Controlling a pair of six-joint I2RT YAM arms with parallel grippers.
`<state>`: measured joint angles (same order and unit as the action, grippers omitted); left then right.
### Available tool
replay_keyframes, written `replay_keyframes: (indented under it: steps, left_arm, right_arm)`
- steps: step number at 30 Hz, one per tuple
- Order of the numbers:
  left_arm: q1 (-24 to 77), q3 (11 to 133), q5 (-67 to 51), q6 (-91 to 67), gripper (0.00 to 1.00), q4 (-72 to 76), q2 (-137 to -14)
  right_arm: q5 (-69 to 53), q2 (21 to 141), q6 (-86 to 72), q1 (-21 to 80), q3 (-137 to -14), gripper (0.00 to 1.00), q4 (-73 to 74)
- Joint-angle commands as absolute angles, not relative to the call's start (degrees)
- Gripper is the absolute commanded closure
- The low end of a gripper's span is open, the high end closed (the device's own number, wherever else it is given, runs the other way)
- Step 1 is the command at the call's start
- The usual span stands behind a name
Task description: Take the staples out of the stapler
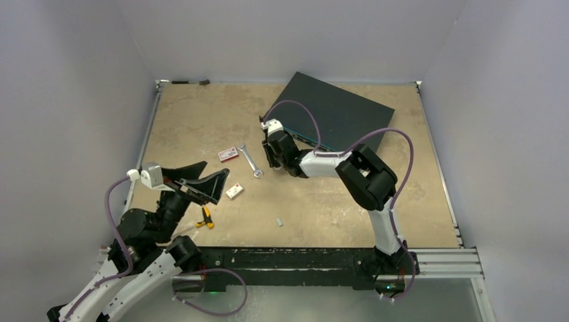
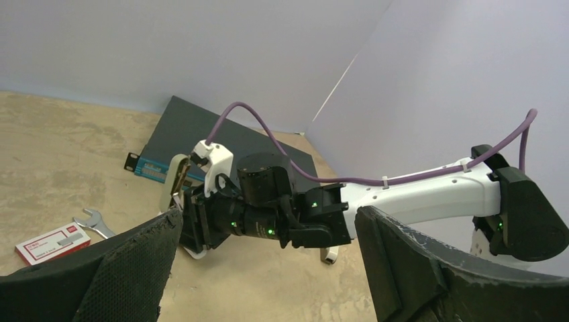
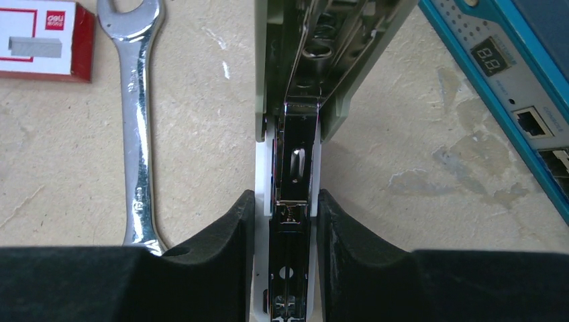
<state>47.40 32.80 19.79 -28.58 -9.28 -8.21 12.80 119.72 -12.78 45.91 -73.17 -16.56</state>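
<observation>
Tan tabletop [image 1: 322, 201]; hinged-open stapler [image 3: 295, 87], silvery channel [image 3: 295, 168]

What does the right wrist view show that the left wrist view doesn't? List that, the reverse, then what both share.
Only right wrist: the metal channel inside the stapler, between the right gripper's fingers, and the digit display on the device.
Only left wrist: the right arm, its purple cable, the open left gripper.
Both: stapler, wrench, staple box, device.
</observation>
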Motion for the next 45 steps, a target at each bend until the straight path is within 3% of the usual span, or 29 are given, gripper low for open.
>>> replay_keyframes:
  steps: [1,3,10,17,24,27,31,33,35,37,45]
  left_arm:
    - [47.5,34.84,20.66,-26.99,0.0,-10.58,-7.83]
    - [47.51,34.81,20.78,-27.1,0.0,-10.95,-7.4]
    - [47.46,33.6,23.48,-27.55,0.0,-12.95,-4.61]
    - [47.55,34.29,26.14,-27.77,0.0,-14.83,-5.3]
    - [47.53,38.2,35.11,-35.0,0.0,-23.12,-11.85]
    - [47.54,43.25,36.24,-35.89,0.0,-28.56,-19.06]
    - [47.5,47.47,36.08,-37.24,0.0,-33.74,-27.89]
    - [47.55,47.91,35.19,-37.93,0.0,-34.23,-30.56]
    - [47.52,47.25,33.47,-38.5,0.0,-33.17,-31.7]
    - [47.55,45.99,32.08,-38.82,0.0,-31.29,-31.76]
    - [47.48,44.52,29.22,-40.43,0.0,-29.43,-31.72]
  right_arm:
    - [18.16,119.53,-14.16,45.86,-73.39,0.63,-14.77]
    - [18.69,119.05,-13.97,45.86,-72.48,0.53,-14.9]
    - [19.11,116.93,-13.5,46.34,-70.49,0.36,-13.76]
    - [17.03,113.06,-14.06,46.66,-67.5,0.34,-14.51]
    - [12.1,100.17,-18.0,46.8,-62.06,0.29,-15.03]
    - [15.09,94.78,-27.59,46.59,-59.83,0.19,-7.9]
    - [26.09,91.86,-42.68,45.95,-60.8,0.17,10.37]
    - [33.84,91.02,-49.54,45.93,-62.05,0.14,21.44]
    - [40.35,89.57,-58.52,45.94,-62.61,0.02,32.55]
    - [43.62,86.26,-64.41,45.82,-61.16,0.01,38.84]
    - [37.12,69.33,-63.43,33.5,-47.79,0.01,33.25]
